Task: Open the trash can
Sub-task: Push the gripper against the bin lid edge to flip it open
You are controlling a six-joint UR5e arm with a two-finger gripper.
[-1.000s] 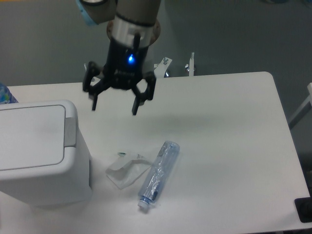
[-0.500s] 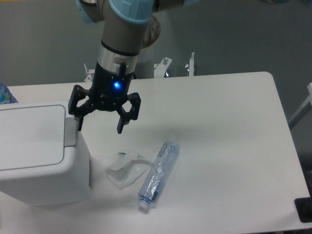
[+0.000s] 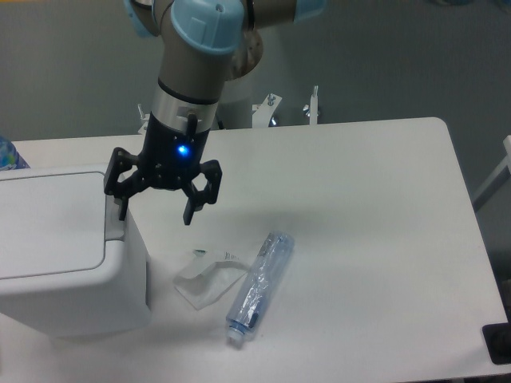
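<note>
The trash can is a big white boxy bin at the left edge of the table, its flat lid down. Its grey push tab sits on the right side of the lid. My gripper is open and empty, fingers pointing down. The left finger hangs right over the push tab; the right finger hangs over bare table beside the bin. I cannot tell whether the left finger touches the tab.
A crushed clear plastic bottle lies on the table right of the bin, with a clear plastic wrapper beside it. A blue-topped item shows at the far left edge. Metal brackets stand at the table's back edge.
My gripper has moved left and down, from above the back left part of the table to the bin's right edge over the push tab. It stayed open. The lid has not moved.
</note>
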